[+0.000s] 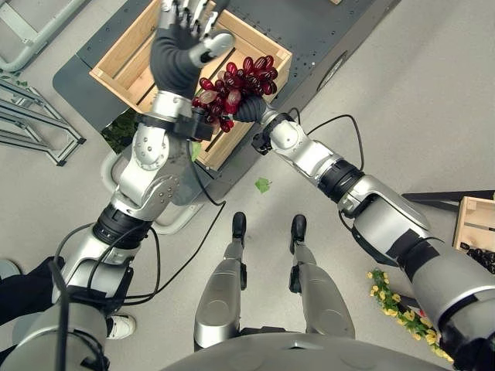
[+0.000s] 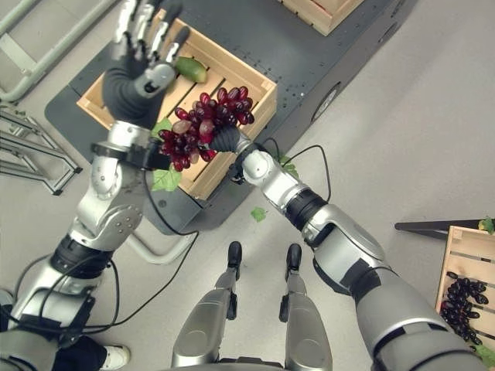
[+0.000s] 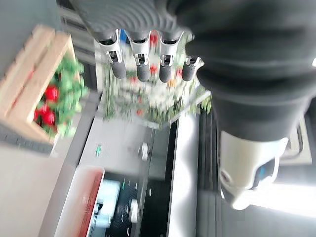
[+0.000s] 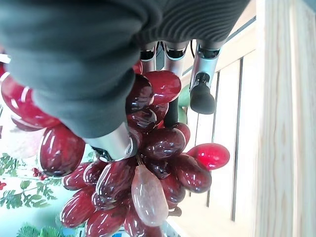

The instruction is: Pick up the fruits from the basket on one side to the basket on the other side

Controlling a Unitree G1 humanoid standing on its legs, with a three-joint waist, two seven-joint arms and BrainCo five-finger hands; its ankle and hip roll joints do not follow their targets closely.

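Note:
A bunch of red grapes [image 1: 236, 85] hangs over the near edge of a wooden crate [image 1: 116, 69], with my right hand [image 1: 249, 110] shut on it from below. In the right wrist view the thumb is curled into the grapes [image 4: 143, 163] and the fingers [image 4: 202, 91] reach past them, with the crate's slats [image 4: 281, 123] beyond. A green fruit [image 2: 192, 69] lies in that crate. My left hand [image 1: 182, 46] is raised over the crate, open, with its fingers [image 3: 140, 64] straight and holding nothing.
The crate stands on a dark platform [image 1: 325, 31], which bears a second crate [image 2: 321, 11] farther back. A third crate [image 2: 464, 297] with dark grapes sits on a black-legged stand at the right. A metal frame [image 1: 31, 116] stands at the left. A person's shoe [image 1: 120, 326] shows at the lower left.

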